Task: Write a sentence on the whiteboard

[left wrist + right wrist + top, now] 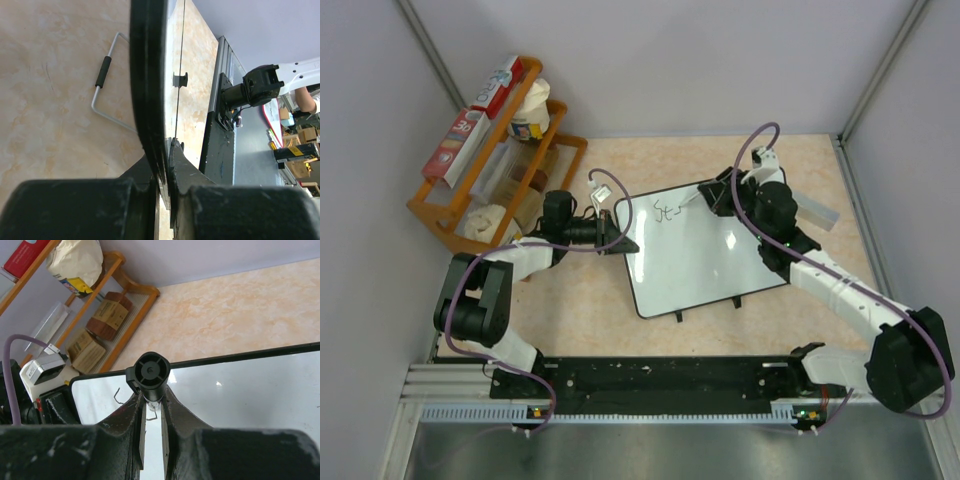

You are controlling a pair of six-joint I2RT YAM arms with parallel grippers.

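Note:
The whiteboard [705, 255] lies tilted on the table, glossy white with a black rim. Thin dark marker strokes, the start of the sentence [666, 212], sit near its top left corner; only a couple of letters show. My left gripper [618, 236] is shut on the board's left edge, and its wrist view shows the rim [147, 75] edge-on between the jaws [167, 156]. My right gripper [716, 197] is shut on a white marker [151, 372] held down against the whiteboard [245, 390], beside the strokes [118, 396]. The marker's tip is at the end of the strokes.
An orange wooden rack [460, 205] with boxes and a bag stands at the back left. A small grey flat bar [817, 211] lies right of the board. A wire stand [103, 74] juts from under the board. The arms' base rail [660, 378] runs along the near edge.

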